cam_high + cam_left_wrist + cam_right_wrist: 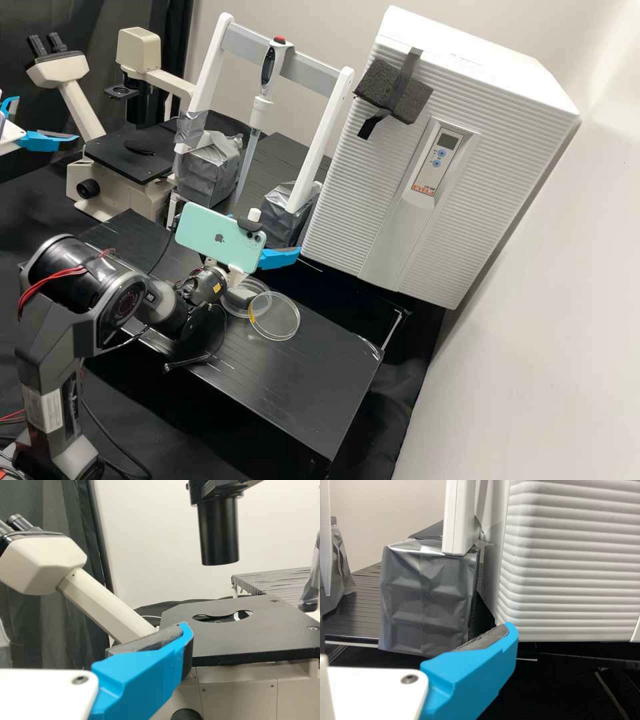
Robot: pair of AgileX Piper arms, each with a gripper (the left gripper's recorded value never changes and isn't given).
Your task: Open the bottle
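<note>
I see no clear bottle. A small white-topped dark piece [254, 216] pokes up at the upper edge of the mint phone [220, 237] on the near arm; bottle or phone clamp, I cannot tell. My right gripper [257, 237] sits behind that phone, over the black platform [313, 373]. It is open, and its blue finger [475, 675] shows a bare grey pad facing a taped grey block [427, 605]. My left gripper [27, 123] hangs open at the far left beside the microscope [113, 167]. The pad of its finger [150, 665] is bare too.
Two clear petri dishes [273, 317] lie on the platform under the near arm's wrist. A pipette [262, 93] hangs in a white stand [320, 137] whose feet are wrapped in grey tape. A big white ribbed machine [440, 160] stands right of it. The microscope stage [250, 630] is close to the left finger.
</note>
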